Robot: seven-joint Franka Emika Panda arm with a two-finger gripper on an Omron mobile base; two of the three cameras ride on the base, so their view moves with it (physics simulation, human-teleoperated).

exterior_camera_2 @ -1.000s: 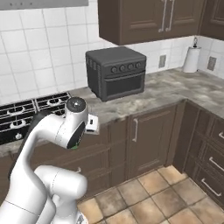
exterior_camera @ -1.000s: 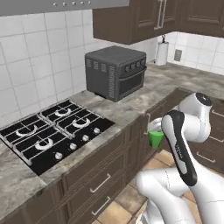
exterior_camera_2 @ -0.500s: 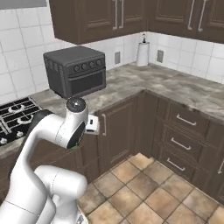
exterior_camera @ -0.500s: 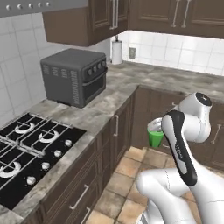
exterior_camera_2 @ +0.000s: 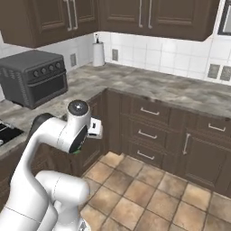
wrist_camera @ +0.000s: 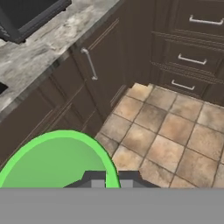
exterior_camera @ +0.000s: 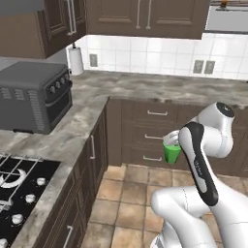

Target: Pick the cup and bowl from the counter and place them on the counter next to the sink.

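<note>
Gripping the small bright green tapered plastic cup (exterior_camera: 171, 151) by its rim, the fingers (wrist_camera: 111, 178) are clamped shut, holding it above the tiled floor (exterior_camera: 131, 193), off the mottled grey stone worktop (exterior_camera: 145, 87)

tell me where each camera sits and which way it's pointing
Left base view: behind the arm's left, facing the corner counter and toaster oven; arm at lower right carrying the cup.
Right base view: behind the arm's right, facing the same counter corner; arm at lower left.
Hand view: on the hand, looking down at floor and cabinets; claw shut on the cup's rim.
Both base views share the oven and paper towel roll.
</note>
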